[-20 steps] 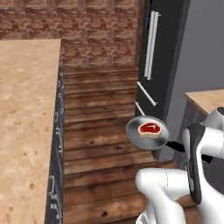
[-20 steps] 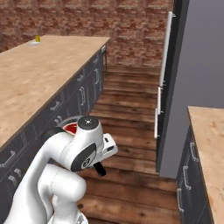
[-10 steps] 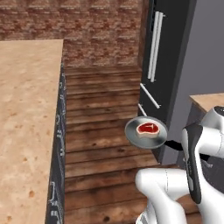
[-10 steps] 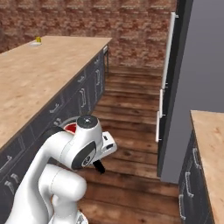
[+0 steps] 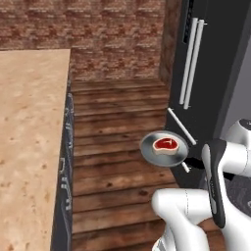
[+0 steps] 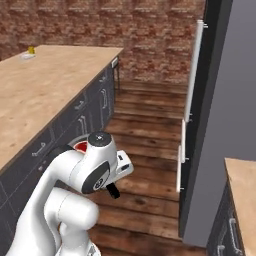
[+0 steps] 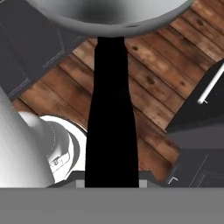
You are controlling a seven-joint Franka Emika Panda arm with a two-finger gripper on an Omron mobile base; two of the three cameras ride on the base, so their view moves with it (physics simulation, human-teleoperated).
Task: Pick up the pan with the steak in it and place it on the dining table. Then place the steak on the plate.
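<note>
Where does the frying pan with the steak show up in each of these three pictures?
Left base view: the pan sits right of centre, steak inside, above the wooden floor.
Right base view: just a sliver of the pan peeks out at lower left behind the arm.
Hand view: its grey bowl fills the top, black handle running down.
Shared landmark: the wooden floor.

Red-brown brick wall (image 5: 98,29) across the back. Dark wood plank floor (image 5: 117,122) runs down the aisle. Left: long tan wood-grain top (image 6: 40,90) over dark grey cabinet fronts (image 6: 85,115) with pale bar handles. Right: tall black fridge (image 5: 211,73) with long white vertical handles (image 5: 191,61). Another tan-topped grey cabinet (image 6: 242,190) at near right. Small yellow item (image 6: 31,50) on the far top.
</note>
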